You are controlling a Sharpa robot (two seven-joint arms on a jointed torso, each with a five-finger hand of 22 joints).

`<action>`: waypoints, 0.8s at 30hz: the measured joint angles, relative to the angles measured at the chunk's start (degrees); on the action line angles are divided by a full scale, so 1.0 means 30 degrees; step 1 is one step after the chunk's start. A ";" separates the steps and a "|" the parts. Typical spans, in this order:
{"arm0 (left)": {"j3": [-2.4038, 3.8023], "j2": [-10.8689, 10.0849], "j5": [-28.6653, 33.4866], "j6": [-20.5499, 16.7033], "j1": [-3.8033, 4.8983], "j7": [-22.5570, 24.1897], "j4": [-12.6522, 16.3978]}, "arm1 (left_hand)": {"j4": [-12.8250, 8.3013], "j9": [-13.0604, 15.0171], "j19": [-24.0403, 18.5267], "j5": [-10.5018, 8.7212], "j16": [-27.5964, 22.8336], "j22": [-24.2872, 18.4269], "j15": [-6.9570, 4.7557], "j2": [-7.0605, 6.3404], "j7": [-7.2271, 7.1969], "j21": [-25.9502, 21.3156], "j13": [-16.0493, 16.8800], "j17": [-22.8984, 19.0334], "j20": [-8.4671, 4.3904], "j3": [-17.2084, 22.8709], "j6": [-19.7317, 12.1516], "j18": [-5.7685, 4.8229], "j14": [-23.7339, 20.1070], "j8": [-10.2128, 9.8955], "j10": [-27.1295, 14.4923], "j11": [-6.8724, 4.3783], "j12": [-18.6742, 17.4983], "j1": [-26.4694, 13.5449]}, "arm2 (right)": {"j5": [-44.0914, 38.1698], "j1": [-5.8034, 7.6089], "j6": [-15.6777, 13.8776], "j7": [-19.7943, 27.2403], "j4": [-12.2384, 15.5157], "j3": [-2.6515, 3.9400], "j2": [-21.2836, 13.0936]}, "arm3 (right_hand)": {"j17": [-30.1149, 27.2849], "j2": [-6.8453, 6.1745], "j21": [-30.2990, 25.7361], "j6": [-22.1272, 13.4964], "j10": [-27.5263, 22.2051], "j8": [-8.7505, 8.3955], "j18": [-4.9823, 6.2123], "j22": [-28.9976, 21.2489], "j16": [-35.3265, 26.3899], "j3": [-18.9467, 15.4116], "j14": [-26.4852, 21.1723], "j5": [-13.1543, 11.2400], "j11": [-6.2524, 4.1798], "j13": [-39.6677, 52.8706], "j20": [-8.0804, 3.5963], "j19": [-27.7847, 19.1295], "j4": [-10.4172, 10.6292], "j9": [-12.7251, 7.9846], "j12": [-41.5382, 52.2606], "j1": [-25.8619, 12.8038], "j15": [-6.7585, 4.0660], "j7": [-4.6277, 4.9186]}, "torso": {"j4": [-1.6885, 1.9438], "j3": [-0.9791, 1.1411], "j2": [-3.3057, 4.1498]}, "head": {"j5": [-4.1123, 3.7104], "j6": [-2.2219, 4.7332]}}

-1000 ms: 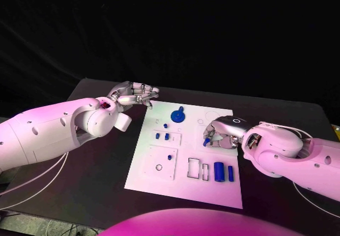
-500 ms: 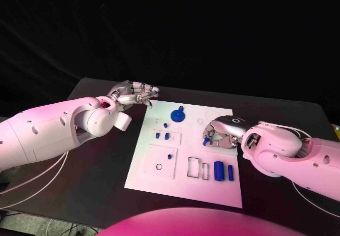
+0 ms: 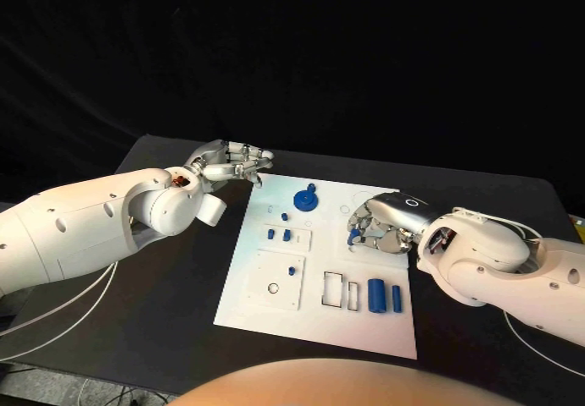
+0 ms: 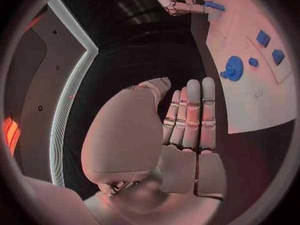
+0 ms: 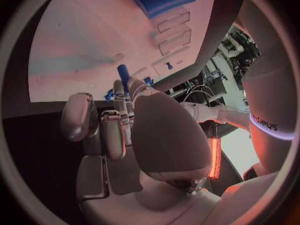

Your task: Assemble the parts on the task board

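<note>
The white task board lies in the middle of the black table. My right hand hovers over the board's right middle and pinches a small blue peg; the right wrist view shows that peg upright between the fingertips, above the board. My left hand is off the board's far left corner, fingers straight and side by side, holding nothing. On the board lie a blue gear, two small blue blocks, a small peg and two blue cylinders.
Rectangular recesses sit beside the cylinders, and a round hole is in the near left plate. Bare black table runs along the board's left side. The left wrist view shows the gear and the right hand.
My right hand has drifted slightly toward the far side of the board with the blue peg still pinched. The left hand has stayed in place.
</note>
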 measured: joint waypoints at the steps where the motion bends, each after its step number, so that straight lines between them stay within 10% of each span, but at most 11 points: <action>1: -0.0001 0.0009 0.0000 0.0000 0.0000 -0.0001 -0.0016 | 0.0000 0.0001 0.0000 0.0000 0.0000 0.0000 0.0001 0.0000 0.0000 0.0000 -0.0001 0.0000 0.0000 0.0000 0.0000 0.0000 0.0000 0.0000 0.0000 0.0000 0.0000 0.0000 | 0.0089 0.0086 -0.0095 -0.0002 0.0121 0.0010 -0.0046 | 0.0000 0.0000 0.0000 0.0000 0.0000 0.0034 -0.0001 0.0001 0.0000 0.0001 0.0000 0.0000 0.0000 0.0000 0.0000 0.0000 0.0001 0.0001 0.0000 0.0000 0.0000 0.0000 | -0.0005 0.0000 0.0000 | -0.0002 0.0013; 13: -0.0018 0.0160 0.0000 0.0009 -0.0017 -0.0005 -0.0106 | 0.0000 0.0000 0.0000 0.0000 0.0000 0.0001 0.0000 0.0000 0.0000 0.0001 -0.0001 0.0000 0.0000 0.0000 0.0000 0.0001 -0.0001 0.0000 0.0000 0.0000 0.0000 0.0000 | 0.1096 0.0482 -0.0986 0.0057 0.1617 0.0073 0.0744 | -0.0003 -0.0566 -0.0003 0.0001 0.0136 0.0132 0.0000 -0.0002 0.0075 0.1079 0.0000 0.0001 0.0000 0.0024 0.0000 -0.0001 -0.0081 0.0140 -0.0295 -0.0564 0.0001 -0.0005 | -0.0027 0.0016 0.0004 | 0.0194 0.0068; 24: -0.0029 0.0426 0.0004 0.0025 -0.0050 0.0000 -0.0206 | 0.0000 0.0000 0.0000 0.0000 0.0000 -0.0015 0.0000 0.0000 0.0000 0.0000 -0.0008 0.0000 0.0000 0.0000 0.0000 0.0001 0.0000 0.0000 0.0000 0.0000 0.0000 0.0000 | 0.1149 -0.0767 -0.1427 0.0513 0.1461 -0.0105 0.3459 | -0.0005 -0.0685 0.0070 0.0026 0.0135 0.0125 0.0000 0.0000 0.0075 0.1366 0.0000 -0.0002 0.0000 0.0022 0.0001 -0.0002 -0.0110 0.0160 -0.0295 -0.0634 0.0002 -0.0038 | 0.0004 0.0013 0.0007 | 0.0474 -0.0002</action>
